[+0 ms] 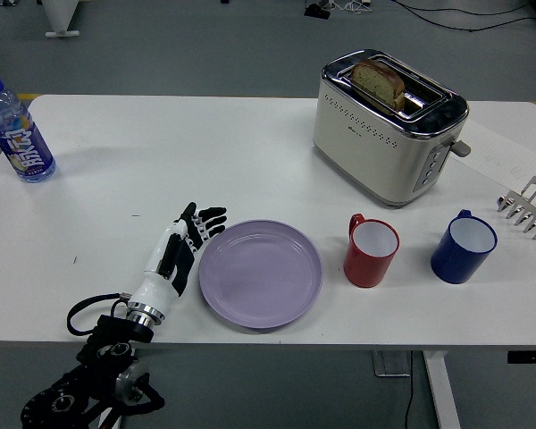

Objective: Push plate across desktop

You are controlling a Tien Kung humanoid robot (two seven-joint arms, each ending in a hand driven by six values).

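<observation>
The left hand (180, 248) is held on its edge at the white worktop (205, 152) with its fingers (207, 220) stretched out and a little spread, and it holds nothing. It looks set this way so its side can shove, not grab. The purple plate (261, 273) sits just to the right of the hand, close by it, but I cannot tell if they touch. The plate is empty and flat, so it should slide easily on the smooth top. It is near the front edge of the worktop, so a push should go sideways or away, not toward that edge. Past the plate, farther right of the hand, stands a red mug (370, 251), quite close to the plate's rim, so a long push that way may bump it. Beyond the red mug is a blue mug (463, 246), and at the far right edge lies a metal rack (529, 207), partly cut off. Farther away from the hand, up and to the right, a cream toaster (389, 125) stands with a slice of bread (379, 82) poking out of a slot. Far off to the hand's left stands a water bottle (14, 130). Behind the worktop is a gray floor with some cables. The right hand is not in sight.
</observation>
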